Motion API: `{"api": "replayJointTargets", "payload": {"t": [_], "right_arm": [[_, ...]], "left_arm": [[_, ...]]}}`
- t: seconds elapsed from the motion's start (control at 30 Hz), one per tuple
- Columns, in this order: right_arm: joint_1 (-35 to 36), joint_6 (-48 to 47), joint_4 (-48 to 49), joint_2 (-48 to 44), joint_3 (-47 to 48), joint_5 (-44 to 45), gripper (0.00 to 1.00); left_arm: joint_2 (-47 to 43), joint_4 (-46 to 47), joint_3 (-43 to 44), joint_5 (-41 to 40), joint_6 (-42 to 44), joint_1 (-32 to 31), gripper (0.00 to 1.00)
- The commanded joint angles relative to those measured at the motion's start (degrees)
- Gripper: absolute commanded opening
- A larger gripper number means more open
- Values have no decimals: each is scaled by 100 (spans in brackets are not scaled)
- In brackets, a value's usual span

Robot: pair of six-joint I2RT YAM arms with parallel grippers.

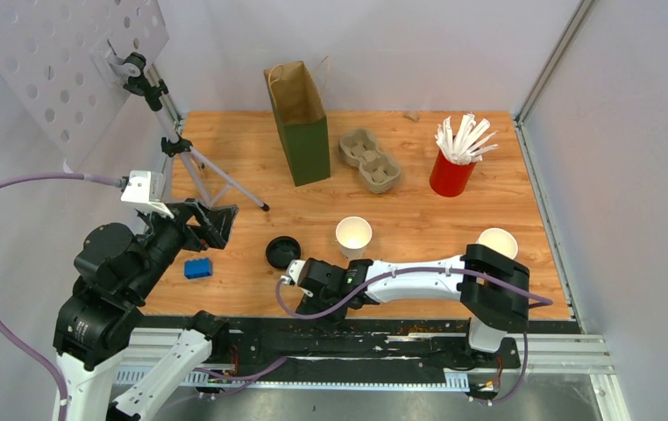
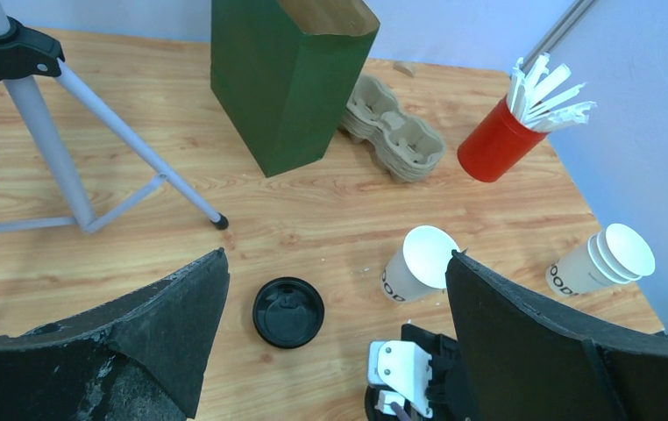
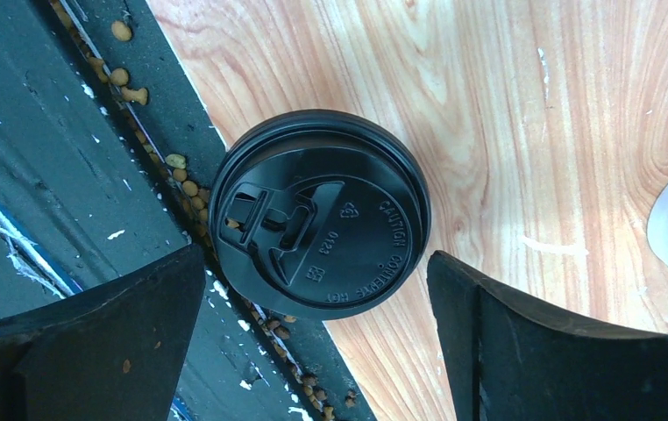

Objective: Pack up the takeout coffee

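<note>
Nothing is packed yet, as far as I can see. On the wooden table (image 1: pixel 488 289) the tall green paper bag (image 1: pixel 306 140) stands upright and open at the upper middle of the overhead view, though I cannot see to its bottom. Just right of it the grey cup carrier (image 1: pixel 370 160) lies with its wells bare. The tripod (image 1: pixel 192 162) spreads its legs across the upper left, and the red cup (image 1: pixel 451 175) of stirrers stands at the upper right. An open cup (image 1: pixel 353 235) stands at the centre with no lid on it. The nested cups (image 1: pixel 497 241) sit at the lower right, partly behind the right arm's elbow, also uncovered. A black lid (image 1: pixel 283 252) lies flat on the wood left of the open cup, apart from it. The right gripper (image 3: pixel 315 259) hangs with its fingers spread either side of a lid (image 3: pixel 317 215) and touches nothing. That lid lies across the line where wood meets a dark, crumb-strewn strip (image 3: pixel 94 149), and I cannot tell whether it is the same one. The left gripper (image 1: pixel 215 221) hovers spread and empty at the left. My judgement is that lidding, seating in the carrier and bagging all remain. The middle band of the table offers free room. The tripod legs hem in the left arm, and the right wall stands close to the nested cups.
</note>
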Motion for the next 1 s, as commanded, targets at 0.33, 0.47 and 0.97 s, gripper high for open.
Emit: {"api": "replayJointTargets", "payload": {"t": [0.33, 0.47, 0.97], "right_arm": [[-76, 62, 292, 119, 202, -203, 92], [-75, 59, 242, 91, 235, -221, 86], [-76, 70, -364, -602, 598, -196, 70]], "left_arm": [[-52, 38, 7, -27, 137, -22, 100], [-57, 22, 5, -39, 152, -17, 100], [-81, -67, -138, -65, 202, -16, 100]]}}
